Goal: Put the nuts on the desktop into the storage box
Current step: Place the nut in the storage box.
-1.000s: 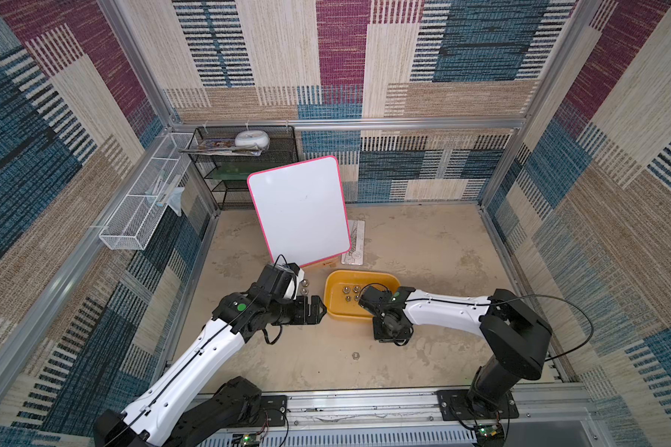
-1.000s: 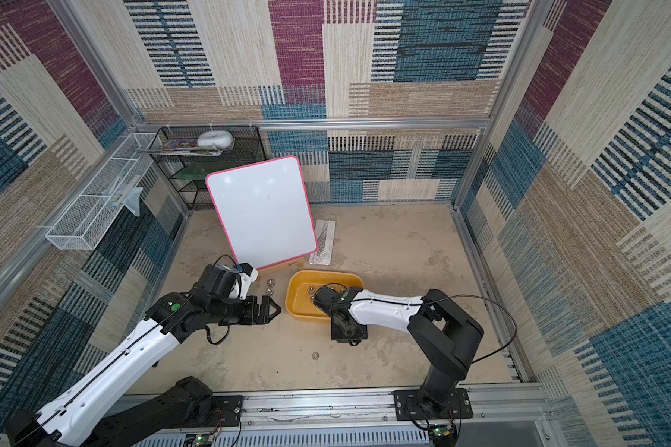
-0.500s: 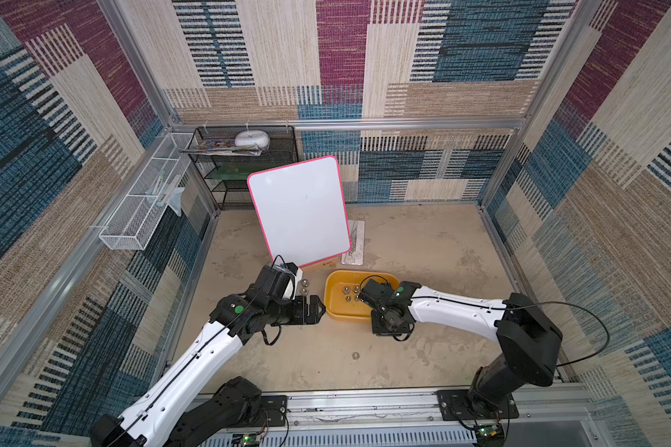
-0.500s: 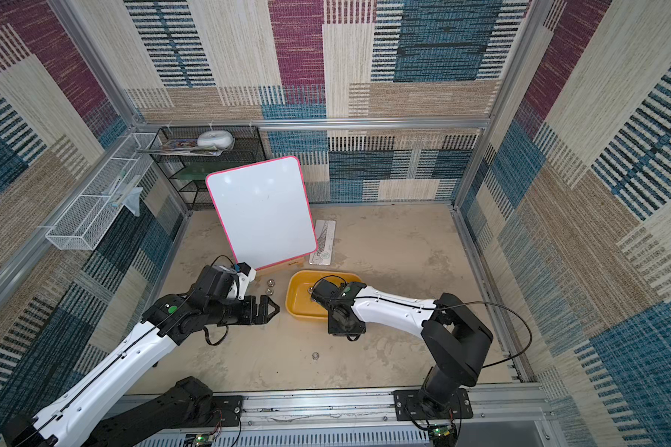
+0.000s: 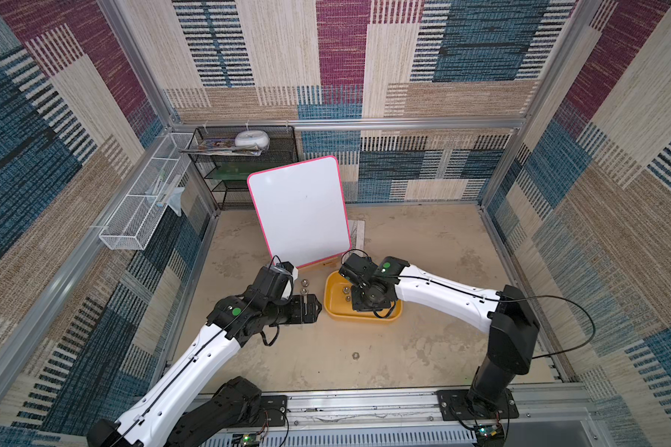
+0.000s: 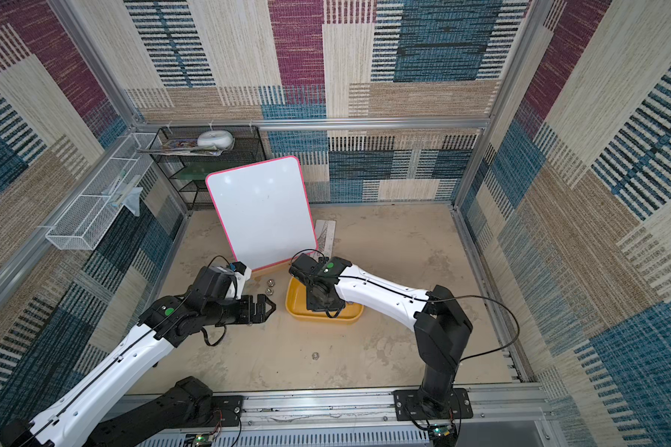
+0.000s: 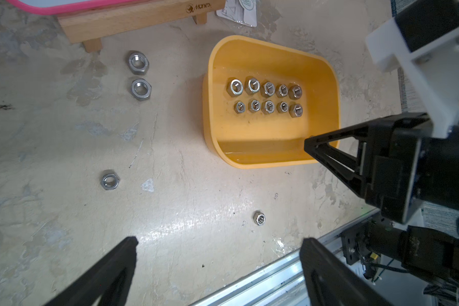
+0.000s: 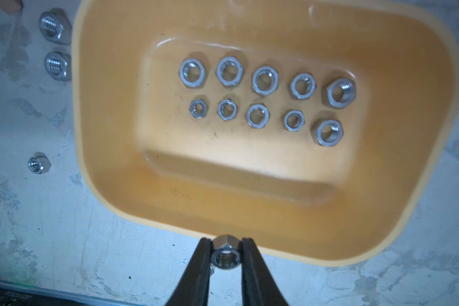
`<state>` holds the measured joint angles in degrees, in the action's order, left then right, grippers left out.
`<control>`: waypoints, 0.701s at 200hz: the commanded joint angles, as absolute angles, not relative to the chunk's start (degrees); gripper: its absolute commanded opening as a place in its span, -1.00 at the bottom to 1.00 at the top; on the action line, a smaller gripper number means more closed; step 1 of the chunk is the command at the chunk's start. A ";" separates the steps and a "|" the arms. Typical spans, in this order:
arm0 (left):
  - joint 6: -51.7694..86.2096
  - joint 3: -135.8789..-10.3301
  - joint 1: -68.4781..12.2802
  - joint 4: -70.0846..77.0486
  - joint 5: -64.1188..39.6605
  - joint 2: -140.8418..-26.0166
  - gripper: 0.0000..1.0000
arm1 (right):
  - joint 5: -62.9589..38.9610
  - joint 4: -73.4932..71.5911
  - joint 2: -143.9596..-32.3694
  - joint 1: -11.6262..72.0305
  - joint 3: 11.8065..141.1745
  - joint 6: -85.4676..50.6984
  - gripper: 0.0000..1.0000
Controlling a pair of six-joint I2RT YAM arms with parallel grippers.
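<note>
Nuts [image 5: 344, 288] in the storage box [image 5: 336, 309]: where does the tool stand in both top views?
— The right arm [image 5: 434, 294] reaches over the yellow box on the desktop [image 5: 423, 240], and its wrist hides the fingers from above. The left gripper [image 5: 314, 307] hovers just beside the box's outer wall with its jaws spread and nothing between them. Two loose nuts [image 6: 269, 285] lie between it and the whiteboard [image 5: 301, 213]. A lone nut [image 5: 356, 355] rests well apart, toward the front rail [image 5: 365, 402].

And from the left wrist?
— Ten nuts sit in two rows of five on the box floor. The right gripper [image 7: 308, 147] hangs over a corner of the box rim with its fingers pinched together, clear of the rows. The left gripper's fingers [image 7: 127, 254] stand wide over bare desktop, and the lone nut lies ahead of the gap. Two loose nuts lie near the wooden stand [image 7: 133, 18], with a third farther along.

And from the right wrist?
— The black fingers clench a single nut [image 8: 225, 255], its hole turned to the camera. It sits at the box's near rim, apart from the ten inside. Whether it is above the wall or just outside cannot be told. Three loose nuts lie on the desktop beside the box's outer wall.
</note>
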<state>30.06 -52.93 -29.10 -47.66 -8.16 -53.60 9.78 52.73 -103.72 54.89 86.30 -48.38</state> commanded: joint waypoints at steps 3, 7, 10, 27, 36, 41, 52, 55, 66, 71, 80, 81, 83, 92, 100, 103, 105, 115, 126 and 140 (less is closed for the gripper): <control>31.17 -53.79 -28.92 -51.08 -2.50 -52.62 1.00 | 9.50 52.79 -108.72 53.82 91.78 -42.92 -0.50; 31.14 -53.83 -28.84 -51.55 -2.03 -52.40 1.00 | 9.40 52.74 -109.74 53.51 92.80 -42.41 -0.51; 31.19 -53.82 -28.83 -51.84 -1.73 -52.34 1.00 | 9.18 52.73 -110.56 53.40 93.74 -41.91 -0.51; 31.74 -53.64 -28.50 -53.18 -0.72 -51.60 1.00 | 8.36 52.59 -114.70 52.28 98.06 -39.63 -0.51; 32.08 -53.28 -28.31 -53.62 -0.35 -51.11 1.00 | 7.85 52.56 -116.67 51.74 100.13 -38.45 -0.51; 32.36 -53.07 -28.22 -53.70 -0.17 -50.87 1.00 | 7.64 52.46 -117.62 51.48 101.09 -38.06 -0.51; 32.60 -52.75 -28.04 -54.04 0.07 -50.08 1.00 | 6.93 52.38 -119.78 50.95 103.14 -36.98 -0.51; 32.65 -52.74 -27.92 -54.12 0.07 -49.89 1.00 | 6.75 52.38 -120.33 50.76 103.69 -36.70 -0.51; 32.73 -52.74 -27.70 -54.53 0.24 -49.58 1.00 | 6.44 52.51 -122.17 50.49 105.38 -35.85 -0.51; 32.64 -52.80 -27.59 -54.69 0.24 -49.49 1.00 | 6.23 52.47 -122.97 50.37 106.13 -35.52 -0.51; 32.56 -53.00 -27.43 -55.12 0.34 -49.52 1.00 | 5.78 52.55 -124.38 50.32 107.44 -35.01 -0.51; 32.54 -53.00 -27.43 -55.16 0.35 -49.55 1.00 | 5.75 52.56 -124.50 50.30 107.55 -35.00 -0.51; 32.48 -53.00 -27.36 -55.21 0.35 -49.45 1.00 | 5.66 52.56 -124.75 50.28 107.81 -34.85 -0.51; 32.45 -53.15 -27.18 -55.58 0.48 -49.34 1.00 | 5.35 52.61 -125.87 50.19 108.97 -34.55 -0.51; 32.37 -53.04 -27.02 -55.79 0.59 -49.21 1.00 | 5.02 52.72 -126.95 50.24 109.89 -34.28 -0.51; 32.41 -53.05 -26.99 -55.81 0.59 -49.04 1.00 | 4.87 52.73 -127.30 50.19 110.25 -34.16 -0.51; 32.43 -53.05 -26.92 -55.88 0.61 -49.09 1.00 | 4.84 52.73 -127.52 50.14 110.40 -34.12 -0.51; 32.48 -52.91 -26.73 -55.90 0.78 -48.71 1.00 | 4.75 52.77 -128.50 50.19 111.19 -33.84 -0.51; 32.52 -52.83 -26.50 -56.14 0.79 -48.37 1.00 | 4.63 52.73 -129.54 50.13 111.91 -33.66 -0.51; 32.51 -52.74 -26.26 -56.40 0.87 -48.12 1.00 | 4.55 52.67 -130.61 50.06 112.61 -33.34 -0.51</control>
<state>32.45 -52.82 -26.68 -55.20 0.05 -48.56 5.21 51.94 -129.27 50.24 111.33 -34.72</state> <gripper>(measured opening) 0.998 0.245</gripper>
